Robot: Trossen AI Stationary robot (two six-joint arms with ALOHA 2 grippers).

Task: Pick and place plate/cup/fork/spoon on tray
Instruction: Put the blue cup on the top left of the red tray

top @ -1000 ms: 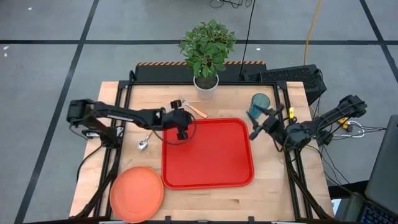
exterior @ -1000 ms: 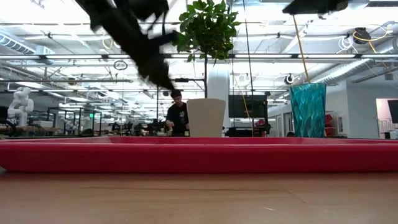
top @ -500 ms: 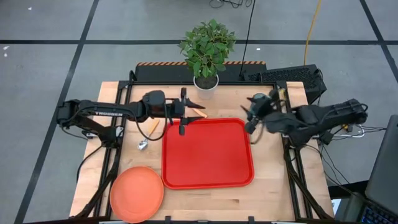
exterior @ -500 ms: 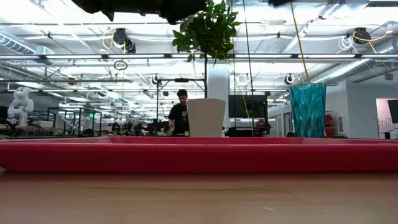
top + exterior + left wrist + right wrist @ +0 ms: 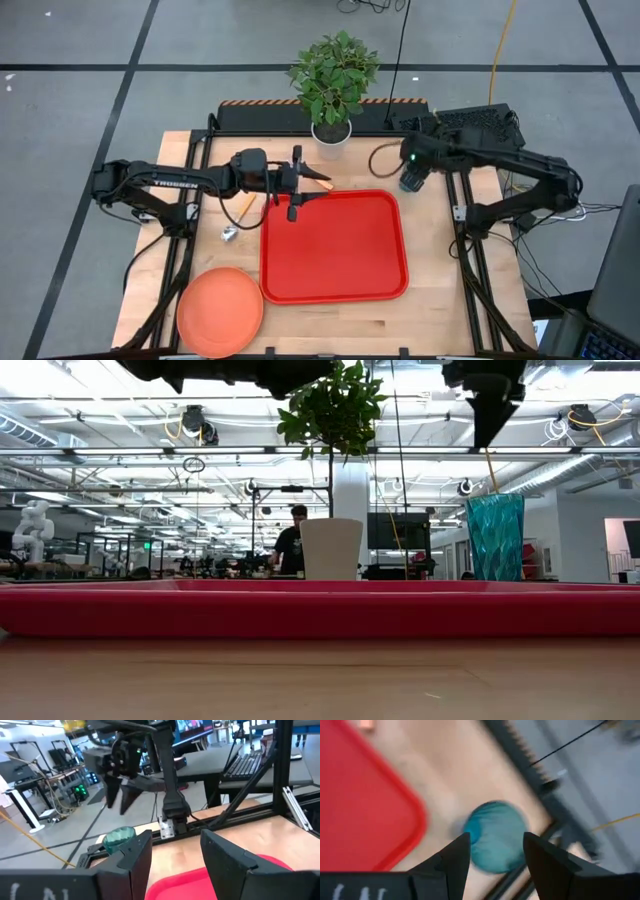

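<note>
Above the cup (image 5: 412,176), right end effector (image 5: 409,175) newly arrived, fingers spread, empty

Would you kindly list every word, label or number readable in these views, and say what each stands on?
"TROSSEN": white lettering on the left arm, just legible in the high view.
White marks at the lower edge of both wrist views: cut off, unreadable.
Screens in the room behind, left wrist view: too blurred to read.
Nothing else legible.
</note>
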